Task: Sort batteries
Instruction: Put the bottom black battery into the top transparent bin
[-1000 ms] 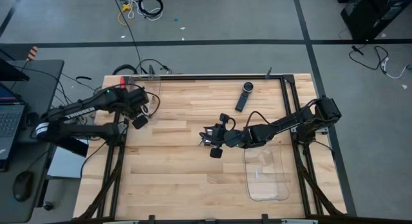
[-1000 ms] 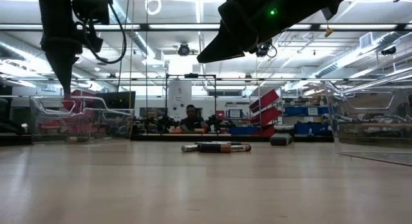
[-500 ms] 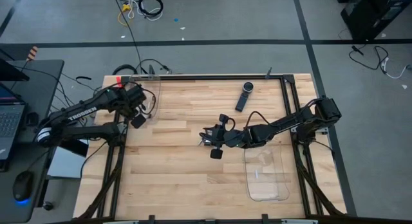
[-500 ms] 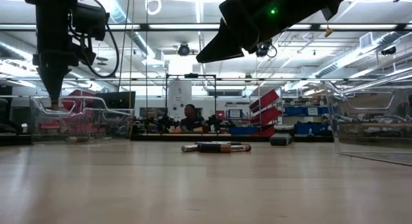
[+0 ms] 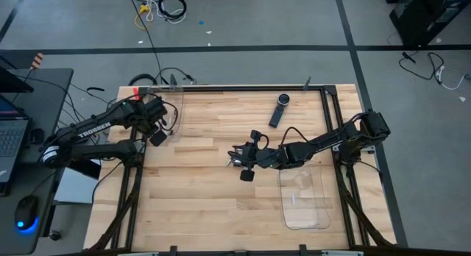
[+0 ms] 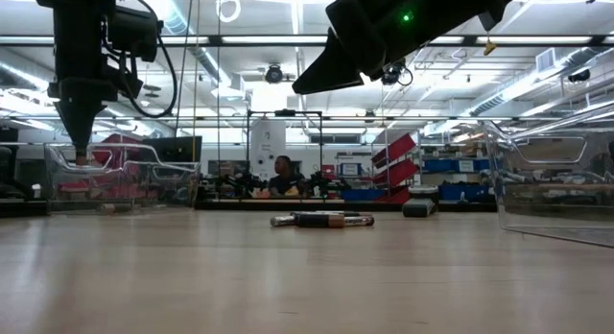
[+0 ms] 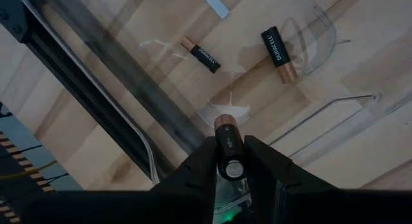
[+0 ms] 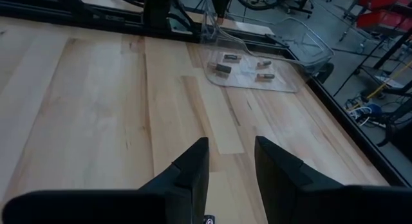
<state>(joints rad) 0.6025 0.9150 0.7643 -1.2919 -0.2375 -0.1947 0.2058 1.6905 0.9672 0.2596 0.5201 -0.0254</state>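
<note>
My left gripper (image 7: 230,148) hangs over the clear tray (image 5: 174,115) at the table's far left, pointing down, with a black, copper-topped battery (image 7: 226,141) between its fingers. Four batteries (image 7: 199,55) (image 7: 278,53) lie flat on the tray's floor below it. My right gripper (image 8: 230,161) hovers open above the table's middle with nothing between its fingers. A few batteries (image 6: 321,220) lie on the wood under it. In the right wrist view, several batteries (image 8: 241,64) show lying in the far tray. My left gripper has the battery's long sides (image 7: 223,158) between its two fingers, which come from above and point down. The battery lies along the fingers, copper end down toward the tray, clear of the tray floor. Whether both fingers press on it I cannot tell.
A second clear tray (image 5: 305,201) lies at the near right with a white strip (image 5: 293,198) in it. A long black device (image 5: 278,110) lies near the far edge. Black frame rails (image 5: 243,87) run along the table's far edge and sides.
My left gripper has shifted a little toward the table's left and far edge and slightly down, over the clear tray, carrying the battery; for the last half second it has kept still.
</note>
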